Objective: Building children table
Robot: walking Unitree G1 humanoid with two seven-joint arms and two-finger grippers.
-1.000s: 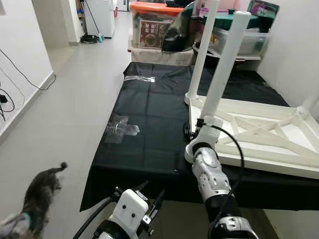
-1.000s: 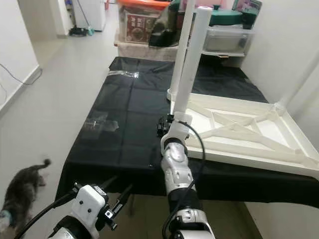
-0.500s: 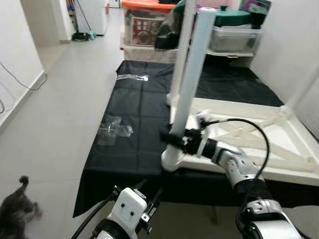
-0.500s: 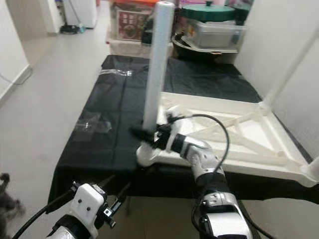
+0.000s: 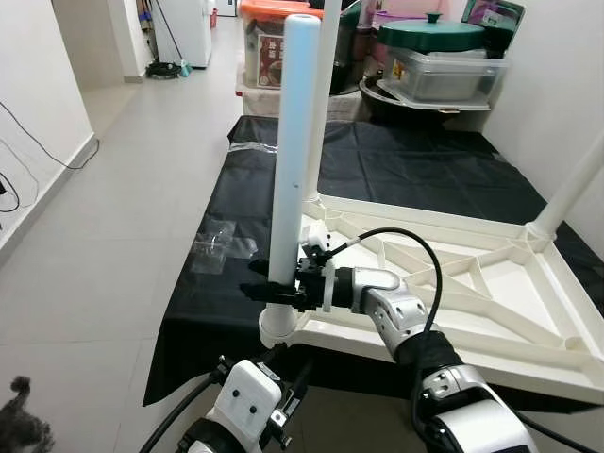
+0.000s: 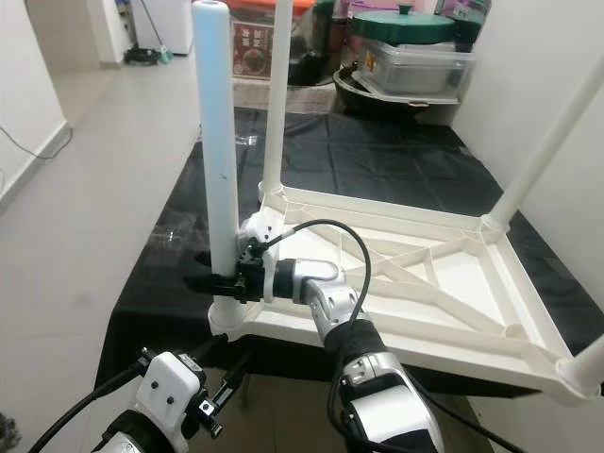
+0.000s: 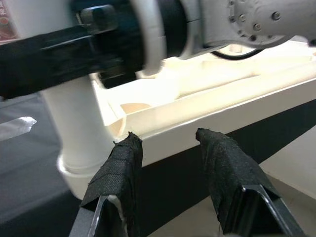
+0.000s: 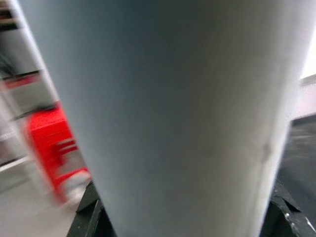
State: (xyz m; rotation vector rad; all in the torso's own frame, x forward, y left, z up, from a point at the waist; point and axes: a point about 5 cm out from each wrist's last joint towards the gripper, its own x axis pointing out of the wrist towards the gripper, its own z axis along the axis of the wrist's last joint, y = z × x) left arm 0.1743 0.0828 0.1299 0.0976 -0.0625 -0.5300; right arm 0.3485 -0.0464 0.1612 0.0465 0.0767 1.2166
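Observation:
A white children's table (image 5: 425, 212) lies upside down on a black-covered surface (image 5: 396, 160), its legs pointing up. My right gripper (image 5: 274, 285) is shut around the lower part of the near-left leg (image 5: 294, 142), just above its socket at the frame corner. In the right wrist view that leg (image 8: 173, 113) stands between the fingers (image 8: 91, 212). My left gripper (image 7: 170, 139) is open, low under the table's near edge beside the leg's base (image 7: 74, 143), with nothing between its fingers (image 7: 118, 182).
Other legs stand at the far left corner (image 5: 327, 85) and at the right (image 5: 571, 189). A clear plastic bag (image 5: 217, 247) lies on the black cover. Storage boxes (image 5: 283, 38) and a lidded tub (image 5: 444, 66) stand behind. A cat (image 5: 19, 439) is at the floor's lower left.
The table has shifted and turned. My right gripper stays on the leg, but its forearm now reaches in from the right instead of from below. The cat has moved away to the lower left.

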